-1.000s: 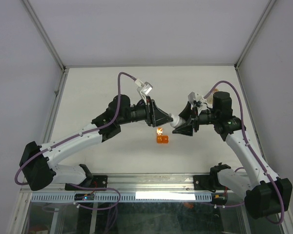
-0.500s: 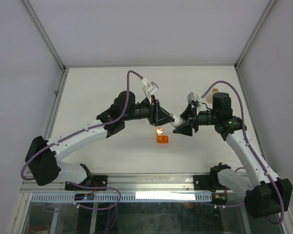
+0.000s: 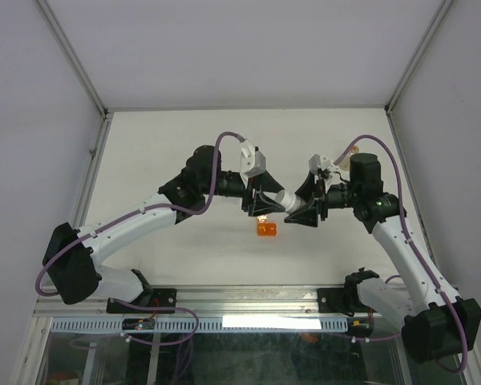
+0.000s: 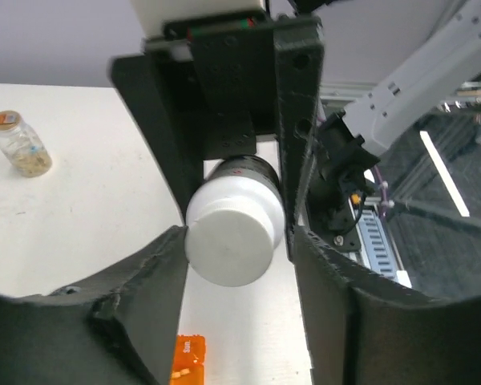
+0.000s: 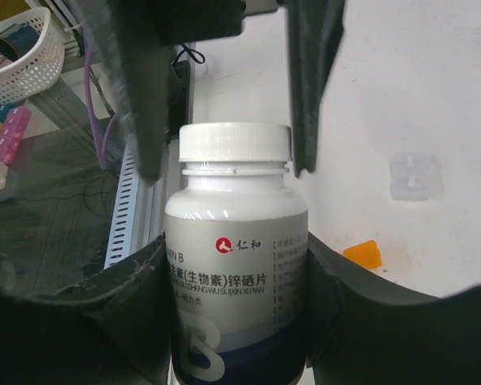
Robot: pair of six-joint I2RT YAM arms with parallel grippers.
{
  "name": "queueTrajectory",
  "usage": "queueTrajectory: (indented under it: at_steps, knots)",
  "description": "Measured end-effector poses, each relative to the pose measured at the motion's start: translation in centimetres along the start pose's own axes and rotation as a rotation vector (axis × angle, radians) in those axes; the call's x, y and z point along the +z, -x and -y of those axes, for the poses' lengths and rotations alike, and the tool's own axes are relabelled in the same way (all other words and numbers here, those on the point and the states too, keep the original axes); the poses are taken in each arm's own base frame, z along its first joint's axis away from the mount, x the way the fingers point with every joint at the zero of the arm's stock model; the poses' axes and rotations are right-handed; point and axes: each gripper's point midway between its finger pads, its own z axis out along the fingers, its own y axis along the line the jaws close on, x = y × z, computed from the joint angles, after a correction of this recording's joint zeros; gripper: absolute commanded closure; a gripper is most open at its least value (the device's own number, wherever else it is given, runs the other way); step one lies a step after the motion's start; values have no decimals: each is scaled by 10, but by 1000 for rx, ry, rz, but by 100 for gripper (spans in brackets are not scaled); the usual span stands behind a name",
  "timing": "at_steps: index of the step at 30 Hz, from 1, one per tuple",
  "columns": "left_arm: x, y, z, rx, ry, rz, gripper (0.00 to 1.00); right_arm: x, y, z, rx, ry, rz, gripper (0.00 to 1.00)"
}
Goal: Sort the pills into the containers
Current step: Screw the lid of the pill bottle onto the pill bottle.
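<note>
A white bottle (image 5: 236, 241) with a dark blue band lies level above the table, my right gripper (image 5: 236, 265) shut on its body. The bottle (image 3: 282, 200) points left at my left gripper (image 3: 262, 202). My left gripper (image 4: 236, 233) is opening around the bottle's white cap (image 4: 231, 237), and its dark fingers (image 5: 148, 120) flank the cap. Below them lies a small orange pill box (image 3: 266, 229) marked "Sun.", with tan pills (image 4: 181, 374) inside. A clear vial (image 4: 18, 144) with an orange lid holds tan bits on the table beyond.
A small clear plastic piece (image 5: 417, 176) lies on the white table (image 3: 184, 144) beside the orange box (image 5: 361, 253). Off the table's near edge are a white basket (image 5: 20, 52) and a cable rail (image 3: 224, 322). Grey walls close in the table.
My left wrist has rolled, swinging its camera from the upper left to above the gripper, and its fingers have come round the cap. The right arm and bottle have stayed put.
</note>
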Motion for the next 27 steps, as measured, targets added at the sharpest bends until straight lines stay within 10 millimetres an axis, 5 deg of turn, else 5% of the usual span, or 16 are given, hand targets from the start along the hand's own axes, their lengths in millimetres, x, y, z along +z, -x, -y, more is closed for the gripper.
queueTrajectory:
  at_steps: [4, 9, 12, 20, 27]
  knots:
    - [0, -3, 2, -11, -16, -1, 2, 0, 9, 4, -60, -13, 13, 100]
    - [-21, -13, -4, -73, 84, 32, 1, 0, 13, 6, -90, -19, 18, 100]
    - [-38, 1, -12, -110, 186, 84, 1, 0, 13, 7, -95, -19, 18, 100]
    - [-82, 78, -17, -272, 381, 338, 1, -2, 13, 10, -113, -30, 20, 100]
    - [-83, 195, -2, -384, 420, 628, 1, -10, 13, 20, -107, -70, 26, 100]
